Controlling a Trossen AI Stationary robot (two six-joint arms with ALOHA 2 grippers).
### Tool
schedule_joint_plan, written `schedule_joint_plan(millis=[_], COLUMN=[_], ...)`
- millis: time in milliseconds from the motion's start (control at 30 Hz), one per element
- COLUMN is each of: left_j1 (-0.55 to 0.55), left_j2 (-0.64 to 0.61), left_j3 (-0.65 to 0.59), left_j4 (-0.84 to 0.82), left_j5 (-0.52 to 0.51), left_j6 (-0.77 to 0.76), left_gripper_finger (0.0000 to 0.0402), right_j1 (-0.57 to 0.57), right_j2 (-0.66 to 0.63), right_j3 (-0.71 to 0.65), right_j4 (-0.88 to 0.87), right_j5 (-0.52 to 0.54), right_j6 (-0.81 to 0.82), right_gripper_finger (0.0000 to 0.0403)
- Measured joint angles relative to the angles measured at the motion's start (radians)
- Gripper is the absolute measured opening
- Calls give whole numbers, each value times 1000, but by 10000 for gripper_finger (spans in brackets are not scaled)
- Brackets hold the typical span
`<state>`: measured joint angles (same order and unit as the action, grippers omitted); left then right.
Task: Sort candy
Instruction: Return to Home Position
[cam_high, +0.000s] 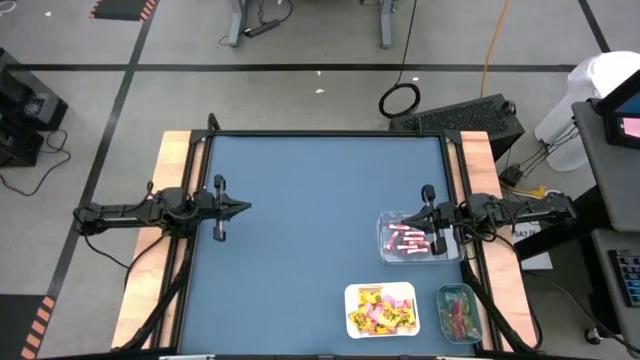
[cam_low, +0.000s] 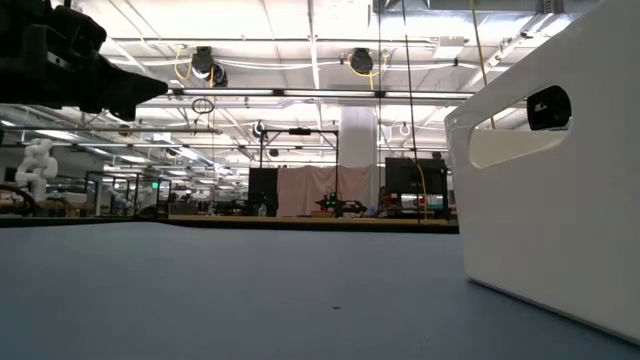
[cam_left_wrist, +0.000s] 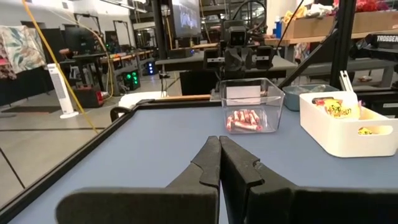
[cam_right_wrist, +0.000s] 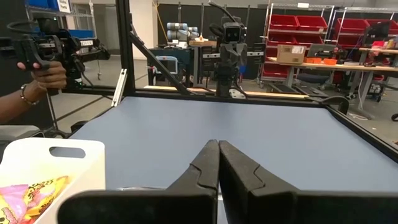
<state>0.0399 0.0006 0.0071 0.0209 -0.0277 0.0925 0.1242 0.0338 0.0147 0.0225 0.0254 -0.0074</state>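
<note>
Currently I read two arms, one at each side of the blue table (cam_high: 320, 180).

1. Left gripper (cam_high: 243, 208): it hangs over the left half of the table with its fingers (cam_left_wrist: 208, 163) pressed together on nothing, pointing toward the centre.
2. Trays: there are three, all on the right half.
   - White tray (cam_high: 412, 322), one pile of yellow packets (cam_high: 380, 310) with pink marks.
   - Clear tray (cam_high: 384, 250), one cluster of pink-red sticks (cam_high: 405, 240); I cannot count them exactly.
   - Green-tinted tray (cam_high: 441, 296), just beside the white one, holding green and red pieces (cam_high: 457, 315).
3. Right gripper (cam_high: 412, 213): it sits above the clear tray, clenched and empty.

Off the table, one hand (cam_right_wrist: 43, 73) grips a dark device.
</note>
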Motion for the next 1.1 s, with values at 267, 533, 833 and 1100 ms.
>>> schedule_joint_plan(millis=[267, 533, 833, 1100], left_j1=[0, 0, 0, 0], left_j2=[0, 19, 25, 20], left_j3=[0, -1, -1, -2], left_j4=[-4, -5, -5, 15], left_j5=[0, -1, -3, -44], left_j6=[18, 19, 19, 18], left_gripper_finger=[4, 4, 4, 4], right_j1=[0, 0, 0, 0], right_j2=[0, 0, 0, 0], right_j3=[0, 0, 0, 0], right_j4=[1, 1, 2, 2], right_j5=[0, 0, 0, 0], right_j6=[0, 0, 0, 0], right_gripper_finger=[0, 0, 0, 0])
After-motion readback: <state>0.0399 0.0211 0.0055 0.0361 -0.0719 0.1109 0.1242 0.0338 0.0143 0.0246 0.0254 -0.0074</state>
